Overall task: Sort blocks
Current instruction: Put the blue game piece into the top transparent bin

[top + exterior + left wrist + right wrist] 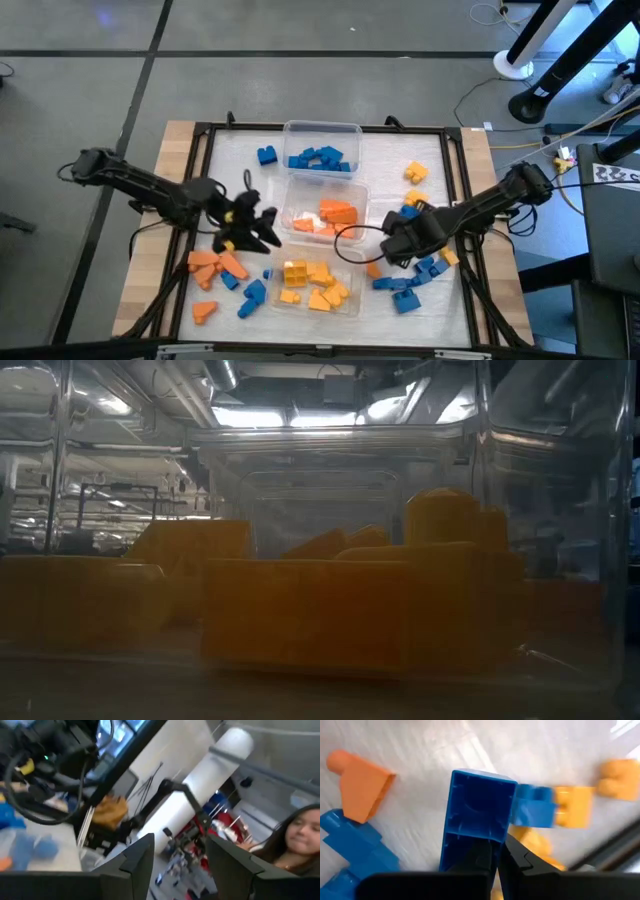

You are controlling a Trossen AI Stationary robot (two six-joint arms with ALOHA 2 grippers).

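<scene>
Blue hollow block, open underside facing my right wrist camera, is pinched by one wall in my right gripper fingers, above the bench right of the tubs. My left gripper fingers stand apart, empty.

A: Top cam looks straight down, far off, whole table and both arms in it.

B: Low cam?

A: Table height, facing level, pressed up against a clear tub of yellow blocks. Same yellow tub sits between the two pincers in the top view.

B: Wrist cams?

A: Right one looks down at the table from very near, a blue block pinched just ahead of the right pincer, orange block and more yellow ones beyond. Top cam shares that cluster, around the right pincer. Left one tilts up past the left pincer into the room; a person is beyond its fingers.
</scene>
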